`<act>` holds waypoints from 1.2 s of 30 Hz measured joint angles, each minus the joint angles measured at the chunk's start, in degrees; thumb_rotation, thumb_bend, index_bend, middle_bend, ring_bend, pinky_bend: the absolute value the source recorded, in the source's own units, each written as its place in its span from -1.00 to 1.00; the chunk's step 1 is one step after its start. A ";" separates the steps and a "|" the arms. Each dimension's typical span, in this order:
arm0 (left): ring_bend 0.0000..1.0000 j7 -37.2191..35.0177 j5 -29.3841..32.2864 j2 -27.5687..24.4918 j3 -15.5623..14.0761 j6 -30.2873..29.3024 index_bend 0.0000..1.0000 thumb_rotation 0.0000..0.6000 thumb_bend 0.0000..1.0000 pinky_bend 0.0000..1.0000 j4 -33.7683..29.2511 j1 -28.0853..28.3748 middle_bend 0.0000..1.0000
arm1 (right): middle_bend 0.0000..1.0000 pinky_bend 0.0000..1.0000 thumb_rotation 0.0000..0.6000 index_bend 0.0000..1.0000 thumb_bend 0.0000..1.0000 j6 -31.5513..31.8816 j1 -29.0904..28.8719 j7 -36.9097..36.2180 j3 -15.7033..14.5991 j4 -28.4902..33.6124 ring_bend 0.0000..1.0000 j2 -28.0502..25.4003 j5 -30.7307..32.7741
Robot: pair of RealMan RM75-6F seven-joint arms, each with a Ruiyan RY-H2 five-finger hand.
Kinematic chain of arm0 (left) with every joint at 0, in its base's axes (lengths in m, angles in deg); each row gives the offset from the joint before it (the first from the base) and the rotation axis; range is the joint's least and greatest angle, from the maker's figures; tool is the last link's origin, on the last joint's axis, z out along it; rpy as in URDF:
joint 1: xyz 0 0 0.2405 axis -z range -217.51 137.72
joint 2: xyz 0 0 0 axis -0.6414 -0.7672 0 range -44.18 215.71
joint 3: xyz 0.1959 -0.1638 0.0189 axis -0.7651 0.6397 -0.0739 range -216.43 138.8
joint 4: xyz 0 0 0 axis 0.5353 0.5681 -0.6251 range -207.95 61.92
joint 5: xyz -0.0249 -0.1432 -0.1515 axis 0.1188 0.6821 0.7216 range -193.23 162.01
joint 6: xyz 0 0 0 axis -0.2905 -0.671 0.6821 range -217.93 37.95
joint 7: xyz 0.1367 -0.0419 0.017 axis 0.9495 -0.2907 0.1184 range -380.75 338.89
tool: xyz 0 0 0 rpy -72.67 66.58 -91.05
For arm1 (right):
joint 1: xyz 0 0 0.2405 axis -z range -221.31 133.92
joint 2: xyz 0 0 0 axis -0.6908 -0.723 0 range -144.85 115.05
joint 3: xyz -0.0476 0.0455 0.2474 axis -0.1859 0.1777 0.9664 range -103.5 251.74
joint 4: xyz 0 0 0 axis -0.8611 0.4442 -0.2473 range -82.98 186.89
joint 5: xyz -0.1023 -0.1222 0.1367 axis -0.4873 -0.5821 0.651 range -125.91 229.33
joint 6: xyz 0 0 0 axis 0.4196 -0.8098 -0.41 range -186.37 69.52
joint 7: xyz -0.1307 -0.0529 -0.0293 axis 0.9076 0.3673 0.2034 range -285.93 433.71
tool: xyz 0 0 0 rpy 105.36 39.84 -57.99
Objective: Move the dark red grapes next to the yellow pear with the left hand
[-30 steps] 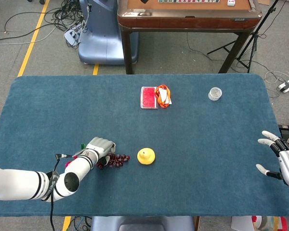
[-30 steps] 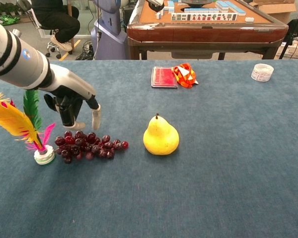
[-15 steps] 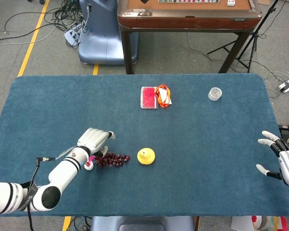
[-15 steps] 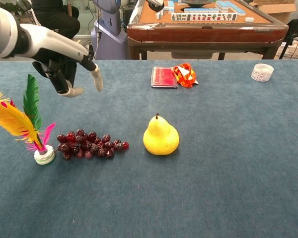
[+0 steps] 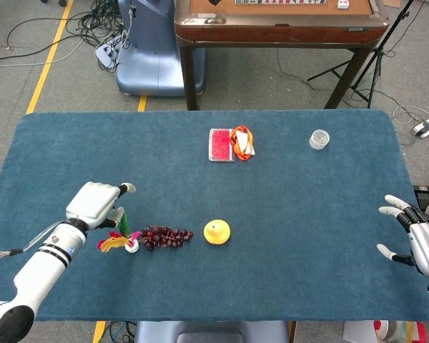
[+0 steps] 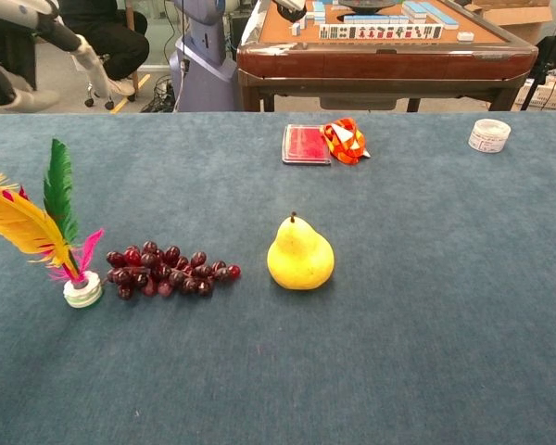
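Dark red grapes [image 5: 166, 236] lie on blue table [image 5: 293, 200], just left of yellow pear [image 5: 217, 231], small gap between them, not touching. Feather shuttlecock [image 5: 121, 241] stands at grapes' other end, close beside bunch. Left hand [image 5: 96, 203] up and off to left, apart from grapes, fingers loose and spread, nothing held. Right hand [image 5: 415, 237] at far right table edge, fingers splayed, nothing in them. Red box [image 5: 221, 144] with orange item [image 5: 242, 141] at far side; small clear container [image 5: 319, 138] toward far right.
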 measured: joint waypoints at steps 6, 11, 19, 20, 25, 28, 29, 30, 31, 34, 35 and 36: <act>0.85 0.48 -6.89 -1.93 -2.03 -2.06 -0.54 1.00 0.10 1.00 -0.01 -5.75 0.91 | -0.66 -0.38 1.00 -0.43 -0.77 -0.62 -0.27 0.64 -0.03 -0.08 -0.67 0.37 0.31; 0.48 2.08 -16.84 -0.68 -3.68 -10.93 -0.58 1.00 0.10 0.91 1.35 -13.18 0.53 | -0.66 -0.38 1.00 -0.43 -0.77 -1.09 -0.49 1.32 -0.14 -0.12 -0.67 0.73 0.39; -0.19 3.42 -34.26 4.87 -6.05 -26.01 -0.59 1.00 -0.02 0.33 6.96 -26.91 -0.16 | -0.66 -0.38 1.00 -0.43 -0.78 -1.54 -0.74 2.26 -0.27 -0.13 -0.67 1.21 0.49; -0.22 3.18 -35.96 5.82 -6.25 -27.29 -0.59 1.00 -0.03 0.30 8.18 -28.70 -0.18 | -0.66 -0.38 1.00 -0.43 -0.77 -1.57 -0.75 2.34 -0.27 -0.13 -0.67 1.25 0.52; -0.29 3.12 -38.96 9.47 -6.68 -29.61 -0.59 1.00 -0.06 0.21 13.65 -33.93 -0.22 | -0.66 -0.38 1.00 -0.43 -0.77 -2.02 -0.88 2.75 -0.35 -0.03 -0.67 1.30 0.74; -0.29 2.68 -39.37 11.55 -6.72 -29.86 -0.59 1.00 -0.06 0.19 16.73 -36.54 -0.23 | -0.66 -0.38 1.00 -0.43 -0.77 -2.24 -0.95 2.97 -0.39 -0.06 -0.67 1.31 0.91; -0.29 2.28 -39.60 12.16 -6.74 -29.91 -0.59 1.00 -0.06 0.17 17.76 -37.53 -0.23 | -0.66 -0.38 1.00 -0.43 -0.77 -2.26 -0.97 3.04 -0.37 -0.09 -0.67 1.31 0.98; -0.30 1.85 -39.84 12.51 -6.79 -29.92 -0.59 1.00 -0.07 0.15 18.42 -38.26 -0.23 | -0.66 -0.38 1.00 -0.43 -0.77 -2.27 -0.99 3.11 -0.32 -0.11 -0.67 1.30 1.06; -0.30 1.31 -40.11 12.77 -6.86 -29.89 -0.59 1.00 -0.07 0.14 18.90 -38.93 -0.23 | -0.66 -0.38 1.00 -0.43 -0.77 -2.26 -1.00 3.19 -0.27 -0.13 -0.67 1.29 1.15; -0.30 -1.32 -41.02 13.26 -7.24 -29.53 -0.59 1.00 -0.10 0.13 19.67 -40.71 -0.23 | -0.65 -0.38 1.00 -0.43 -0.77 -2.18 -0.98 3.49 -0.09 -0.18 -0.67 1.28 1.53; -0.30 -2.71 -41.51 13.44 -7.43 -29.41 -0.59 1.00 -0.11 0.13 19.92 -41.48 -0.23 | -0.65 -0.38 1.00 -0.43 -0.77 -2.17 -0.97 3.63 -0.06 -0.19 -0.67 1.29 1.64; -0.30 -3.84 -41.96 13.60 -7.55 -29.36 -0.59 1.00 -0.12 0.13 20.15 -42.11 -0.23 | -0.65 -0.38 1.00 -0.43 -0.77 -2.18 -0.96 3.81 -0.03 -0.18 -0.67 1.29 1.76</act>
